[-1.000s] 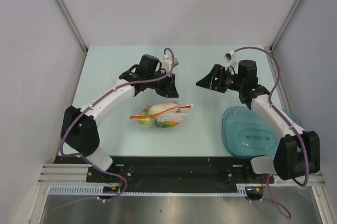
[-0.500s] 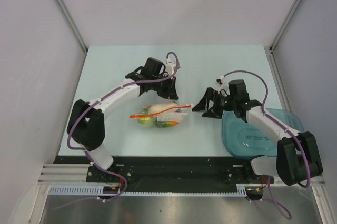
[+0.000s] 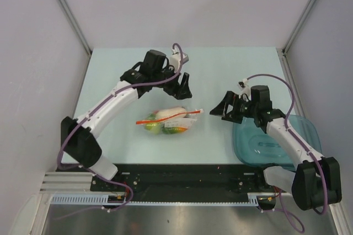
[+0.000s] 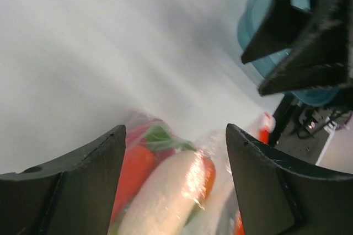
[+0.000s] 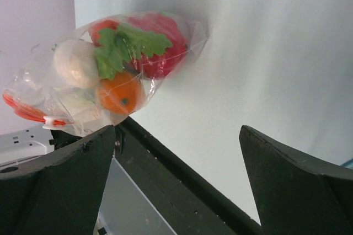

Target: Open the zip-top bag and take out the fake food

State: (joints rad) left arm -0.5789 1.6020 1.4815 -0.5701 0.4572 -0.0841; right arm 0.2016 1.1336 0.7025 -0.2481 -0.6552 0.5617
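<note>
Two hands stand open over the table [image 3: 110,69]. From the top view, the left hand [image 3: 181,87] has drawn up and back from the zip-top bag [image 3: 168,121] since half a second ago, jaws spread and empty. The right hand [image 3: 223,111] has shifted slightly toward the teal tray [image 3: 251,149], also spread and empty. The bag has not moved. It lies between them, long axis left to right, with its red zip strip [image 3: 171,116] slanting up to the right.

In the left wrist view, the fingers stand wide apart above the bag, with the white radish [image 4: 165,196] showing.

In the right wrist view, the fingers stand wide, and the bag lies ahead to the left with the fake food [image 5: 127,64] inside.
</note>
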